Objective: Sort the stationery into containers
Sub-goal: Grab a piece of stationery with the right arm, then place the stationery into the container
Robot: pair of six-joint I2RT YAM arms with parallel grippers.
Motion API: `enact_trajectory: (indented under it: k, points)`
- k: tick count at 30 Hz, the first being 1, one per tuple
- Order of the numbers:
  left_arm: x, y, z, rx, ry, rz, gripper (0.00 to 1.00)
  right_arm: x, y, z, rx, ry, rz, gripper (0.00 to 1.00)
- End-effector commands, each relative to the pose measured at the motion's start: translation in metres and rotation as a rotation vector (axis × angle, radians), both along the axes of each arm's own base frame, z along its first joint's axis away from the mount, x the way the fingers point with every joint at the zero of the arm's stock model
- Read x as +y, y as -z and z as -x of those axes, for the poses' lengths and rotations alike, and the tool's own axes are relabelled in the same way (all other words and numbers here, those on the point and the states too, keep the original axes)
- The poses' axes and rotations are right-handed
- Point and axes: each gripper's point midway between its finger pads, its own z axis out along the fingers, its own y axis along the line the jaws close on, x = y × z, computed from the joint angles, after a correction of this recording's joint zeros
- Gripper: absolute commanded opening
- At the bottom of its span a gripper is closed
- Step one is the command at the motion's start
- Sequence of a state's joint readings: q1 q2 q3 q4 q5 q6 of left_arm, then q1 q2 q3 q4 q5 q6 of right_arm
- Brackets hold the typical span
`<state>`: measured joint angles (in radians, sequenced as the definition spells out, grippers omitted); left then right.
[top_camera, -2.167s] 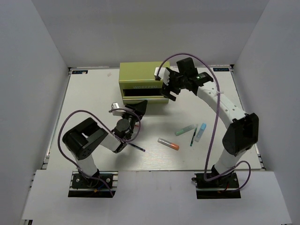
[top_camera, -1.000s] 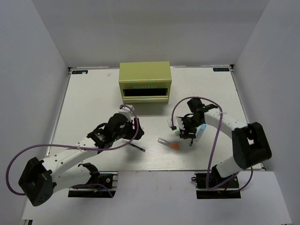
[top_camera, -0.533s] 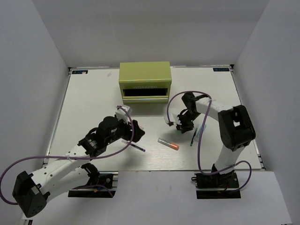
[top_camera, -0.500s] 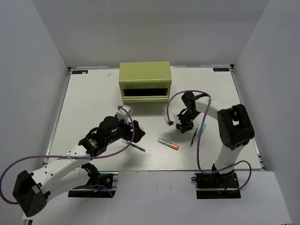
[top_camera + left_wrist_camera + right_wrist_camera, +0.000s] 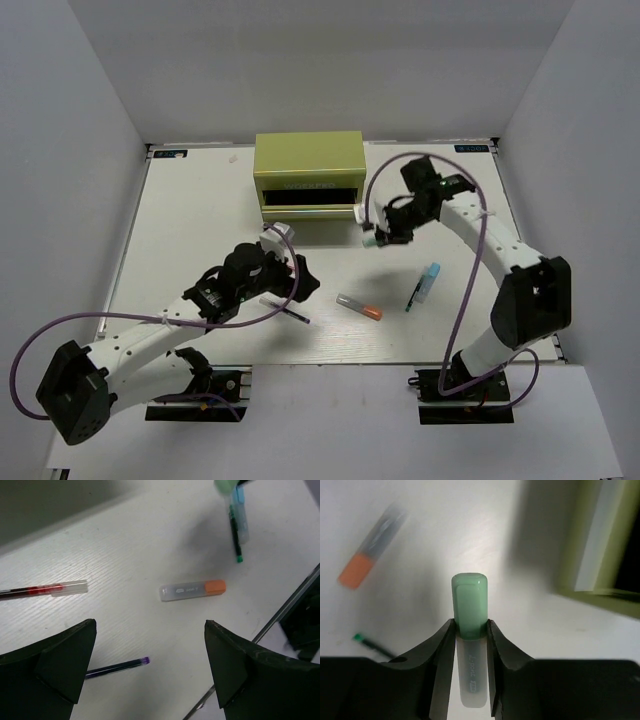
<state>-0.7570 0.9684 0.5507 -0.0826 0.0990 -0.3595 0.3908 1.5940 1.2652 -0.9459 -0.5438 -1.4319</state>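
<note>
1. Two arms in view. Right gripper is clamped on the mint-green marker, held aloft just beside the right front corner of the olive chest.
2. Left gripper is spread wide and empty, above the purple pen, red pen and grey-orange marker.
3. Green pen and light-blue marker lie side by side on the table.

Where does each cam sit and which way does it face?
Top external: above, behind the bases, looking down at the table; both arms show.
Left wrist: on the left arm, facing down at the grey-orange marker; open fingers show.
Right wrist: on the right arm, facing down toward the chest; fingers clamp the mint marker.
Shared: grey-orange marker in all three.
</note>
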Motion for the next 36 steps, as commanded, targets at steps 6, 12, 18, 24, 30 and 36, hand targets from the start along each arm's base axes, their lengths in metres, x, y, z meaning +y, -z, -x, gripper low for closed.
enact_trajectory:
  k: [6,12,18,24,30,36]
  points:
    - [-0.009,-0.007,-0.030,0.264,-0.361,0.236,1.00,0.080,-0.163,-0.049,-0.177,0.070,-0.383,0.08]
    - [-0.007,0.003,-0.038,0.434,-0.556,0.295,1.00,0.138,-0.177,-0.076,-0.186,0.088,-0.477,0.08]
    - [-0.009,-0.006,-0.044,0.508,-0.660,0.452,1.00,0.170,-0.163,-0.102,-0.192,0.137,-0.516,0.09]
    - [-0.014,-0.001,-0.041,0.579,-0.699,0.466,1.00,0.176,-0.137,-0.127,-0.227,0.173,-0.488,0.11]
    - [-0.031,0.007,-0.041,0.664,-0.679,0.453,1.00,0.175,-0.115,-0.134,-0.219,0.175,-0.448,0.39]
    - [-0.051,0.011,-0.040,0.691,-0.624,0.404,1.00,0.169,-0.117,-0.117,-0.199,0.144,-0.437,0.53]
